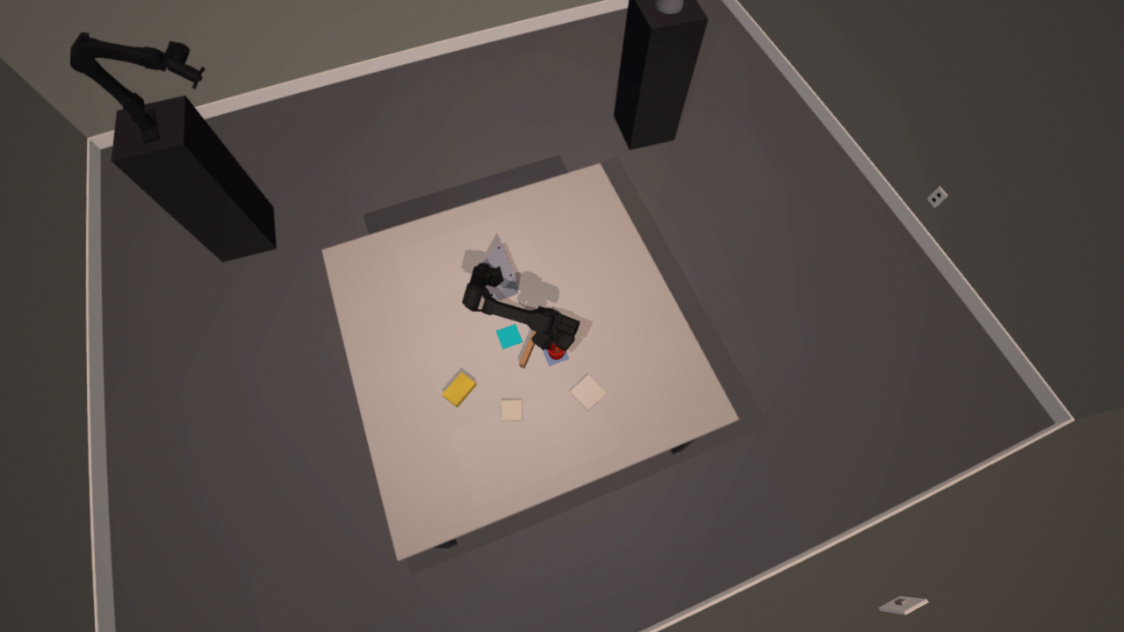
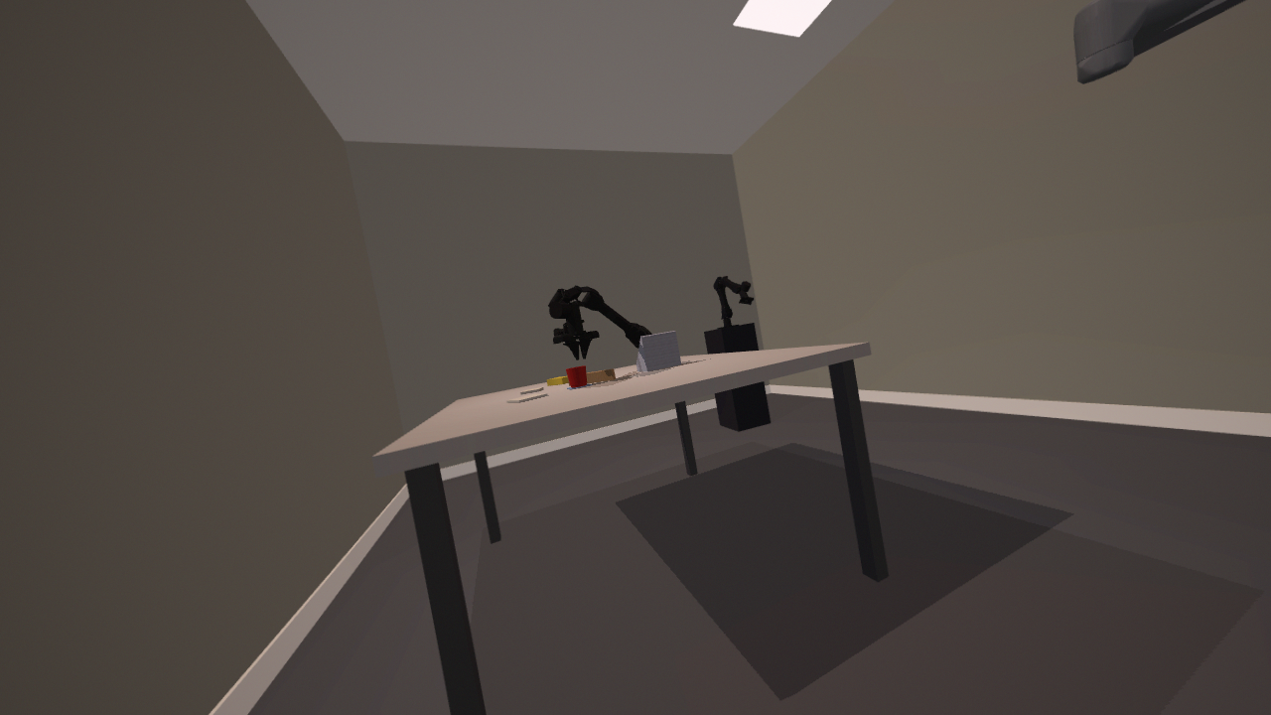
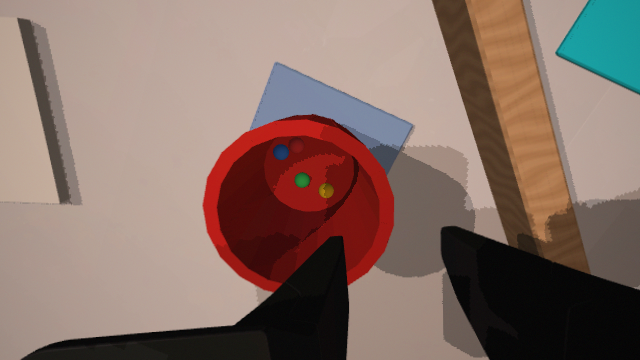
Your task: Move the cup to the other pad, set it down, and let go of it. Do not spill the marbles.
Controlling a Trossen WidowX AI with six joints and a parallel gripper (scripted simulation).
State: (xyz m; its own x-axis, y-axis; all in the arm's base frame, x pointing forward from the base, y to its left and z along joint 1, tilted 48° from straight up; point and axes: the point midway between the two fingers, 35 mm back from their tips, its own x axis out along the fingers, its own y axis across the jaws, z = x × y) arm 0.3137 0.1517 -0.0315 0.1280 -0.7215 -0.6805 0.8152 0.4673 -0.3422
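Observation:
The red cup [image 1: 556, 352] [image 2: 576, 376] [image 3: 240, 210] stands upright on the blue pad [image 1: 561, 361] [image 3: 320, 100]. Several marbles, among them a green marble [image 3: 302, 180] and a blue marble [image 3: 281, 152], lie on its floor. My gripper [image 2: 579, 357] [image 3: 391, 245] is partly open, points down and holds nothing. It hangs above the cup; in the wrist view the left finger overlaps the cup's near right rim and the right finger is outside it. The teal pad [image 1: 509, 336] [image 3: 610, 50] has nothing on it.
A wooden bar [image 1: 525, 355] [image 2: 601, 375] [image 3: 510, 100] lies between the two pads. A yellow block [image 1: 458, 387] and two cream tiles, a smaller tile [image 1: 511, 409] and a larger tile [image 1: 587, 391], lie farther off. A grey wedge [image 1: 502, 259] [image 2: 659, 351] stands by the arm's base.

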